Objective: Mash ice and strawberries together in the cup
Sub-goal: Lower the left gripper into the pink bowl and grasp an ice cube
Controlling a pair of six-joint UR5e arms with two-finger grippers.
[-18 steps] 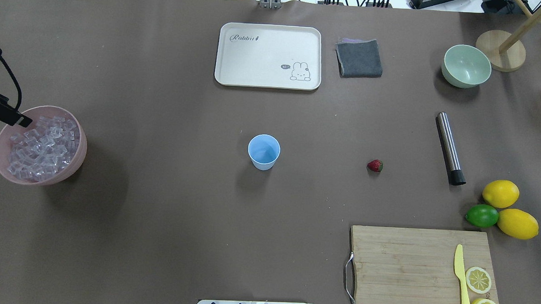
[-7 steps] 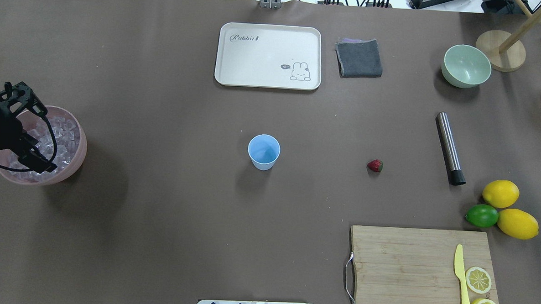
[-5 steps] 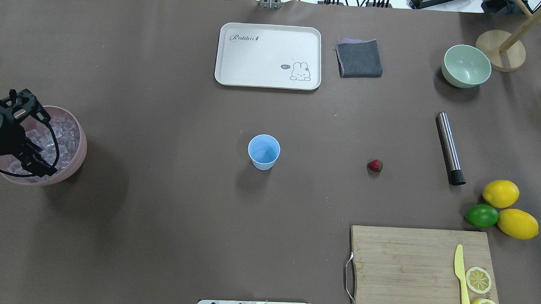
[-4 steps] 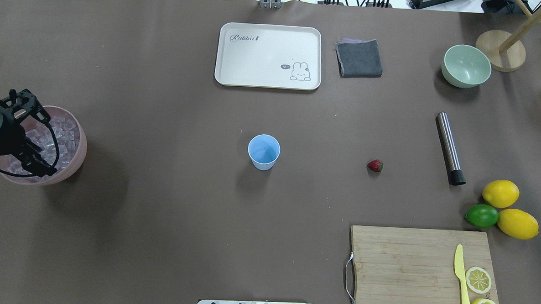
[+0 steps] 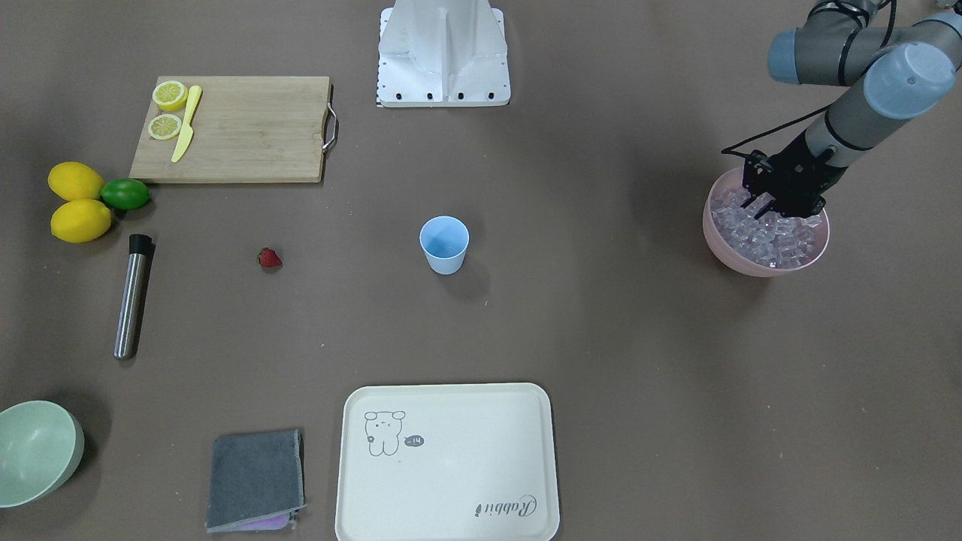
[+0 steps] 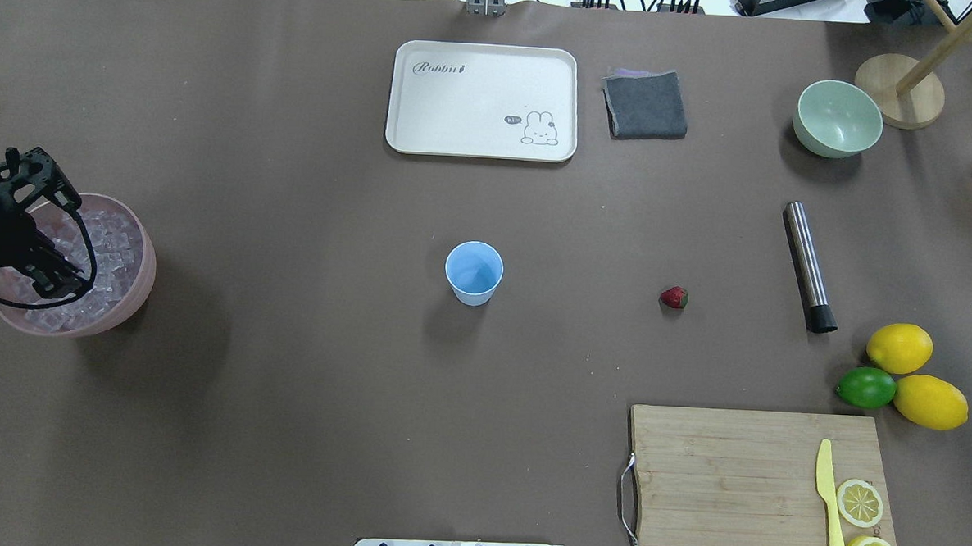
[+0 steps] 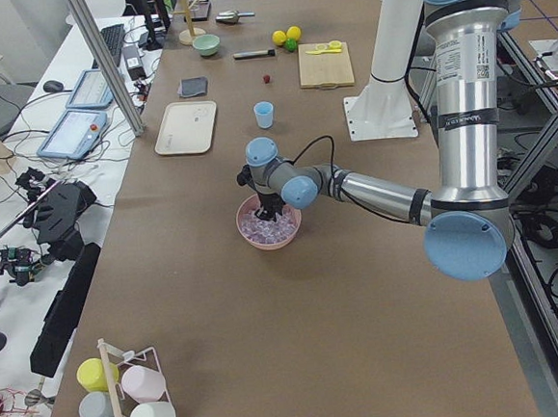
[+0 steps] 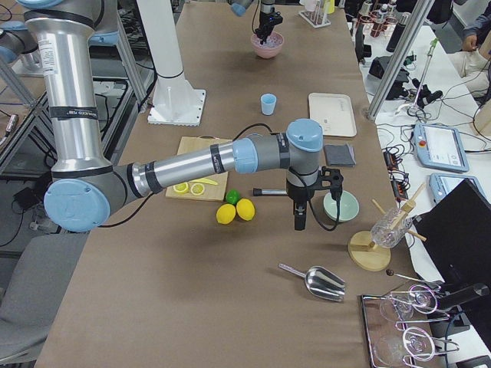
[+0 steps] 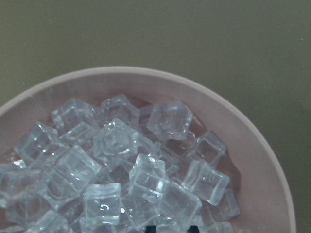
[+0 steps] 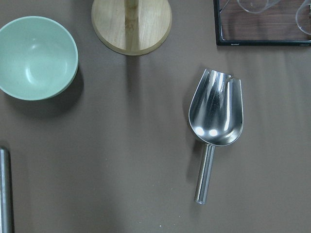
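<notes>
Left gripper (image 5: 759, 208) lowered into pink bowl (image 5: 751, 264) among the ice (image 5: 785, 240) within the last seconds; its grip cannot be told. Cup (image 5: 444, 244) empty: first pick judged underway.

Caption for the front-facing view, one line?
Left gripper reaching into pink bowl of ice; empty blue cup mid-table, strawberry lying apart.

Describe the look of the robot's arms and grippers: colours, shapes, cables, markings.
Both arms are silver-grey tubes with light-blue round joint caps. The left arm ends in a black two-finger left gripper, with a black cable looping off its wrist. The right arm has black bands at its joints; the black right gripper has slim fingers and its own looping cable.
</notes>
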